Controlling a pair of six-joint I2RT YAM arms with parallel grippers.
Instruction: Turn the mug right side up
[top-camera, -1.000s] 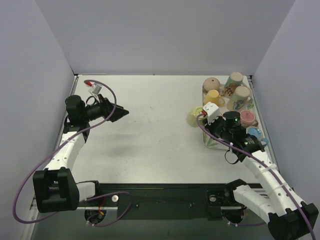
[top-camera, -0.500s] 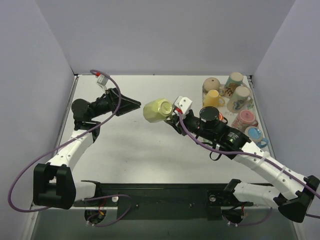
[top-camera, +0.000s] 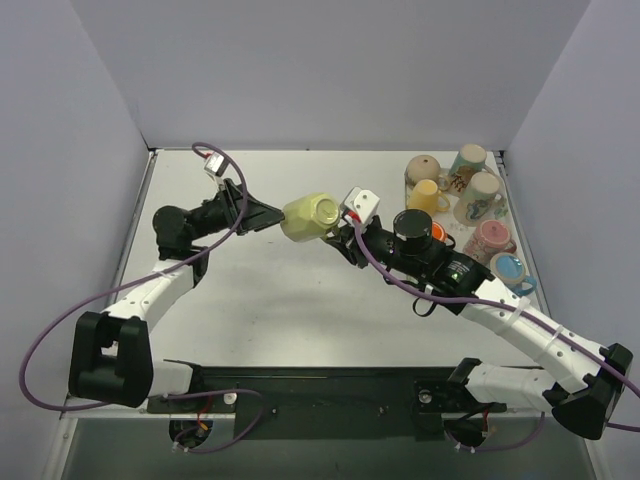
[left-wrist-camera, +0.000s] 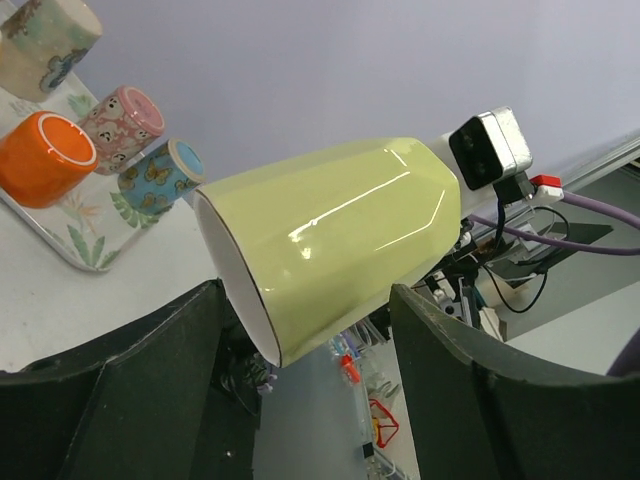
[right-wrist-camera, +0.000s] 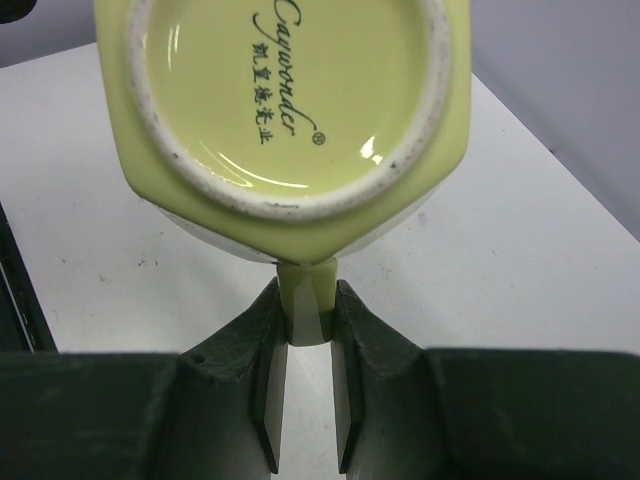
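One mug (top-camera: 308, 216): pale yellow-green, held sideways in the air, well left of the tray (left-wrist-camera: 72, 243), above the worktop (top-camera: 300, 300).
Right hand (right-wrist-camera: 308, 312): clamped on the mug's handle (right-wrist-camera: 306, 290), with the base facing its camera, so the mouth points away from the tray.
Left hand (top-camera: 275, 214): spread wide, fingers (left-wrist-camera: 140, 390) either side of the mouth rim, no contact visible. It is likely placed to take the body for the turn.
Room: bare worktop lies below the mug, left of the tray, enough for setting down.
Edges: the rim sits close to both left fingers.
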